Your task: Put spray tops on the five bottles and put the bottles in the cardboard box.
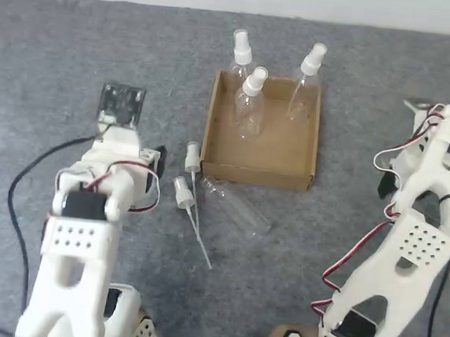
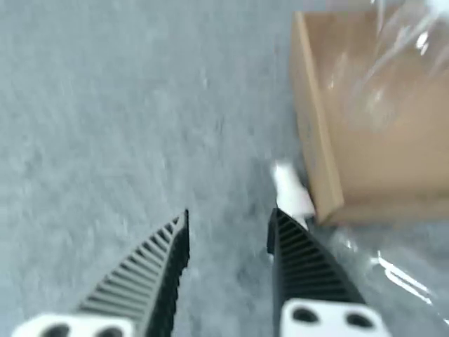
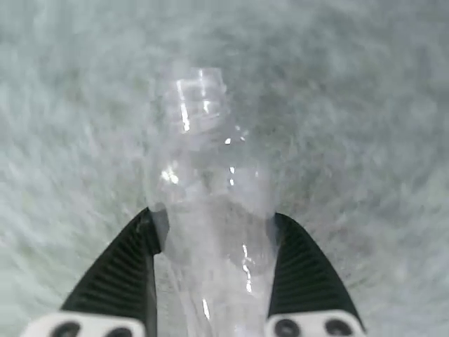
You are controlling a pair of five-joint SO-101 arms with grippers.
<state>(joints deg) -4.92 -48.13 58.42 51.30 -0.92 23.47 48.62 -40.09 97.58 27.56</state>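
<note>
Grey carpet (image 1: 62, 44). Your right gripper (image 3: 214, 216) pinches the uncapped bottle (image 3: 200, 140) mid-body; likely light, crushable, slick. Left gripper (image 2: 229, 214) partly open, near cardboard box (image 2: 316, 140).

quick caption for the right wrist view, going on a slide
Right hand gripping a clear bottle with no top, above grey carpet.

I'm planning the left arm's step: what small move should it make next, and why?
Probably shift the left gripper slightly toward the cardboard box, so the loose spray top beside its corner sits between the open jaws, then close. The right gripper grips a topless bottle that needs one.
</note>
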